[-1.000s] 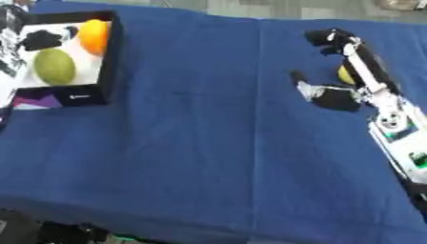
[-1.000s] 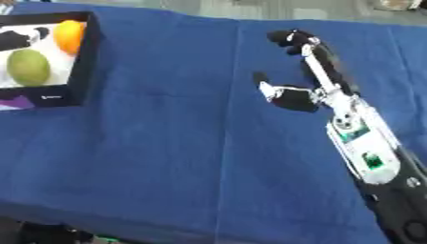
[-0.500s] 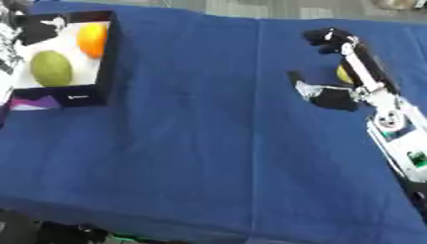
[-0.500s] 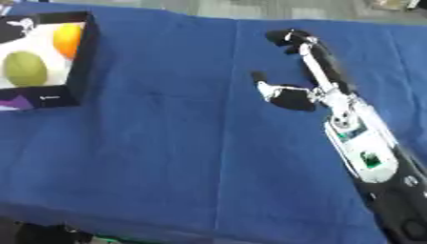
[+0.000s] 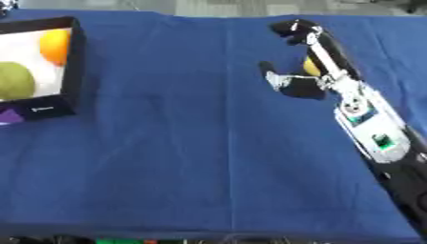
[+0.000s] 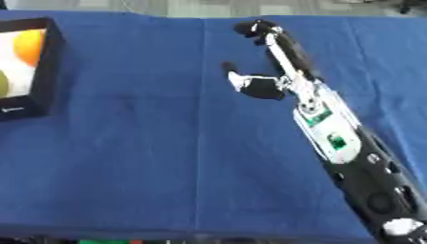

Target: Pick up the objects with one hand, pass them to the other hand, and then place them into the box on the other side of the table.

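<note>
Bare cloth (image 5: 183, 143) between hand (image 5: 313, 62) and box (image 5: 73, 66)

Light is bright and even over the blue cloth (image 5: 167, 143), seemingly from above; shadows are weak, the darkest a small patch under the right hand (image 5: 304, 88). The white floor of the box (image 5: 73, 71) at far left is washed out by glare. Both views are soft and blocky throughout, with smeared edges. The near edge falls off into darkness.
</note>
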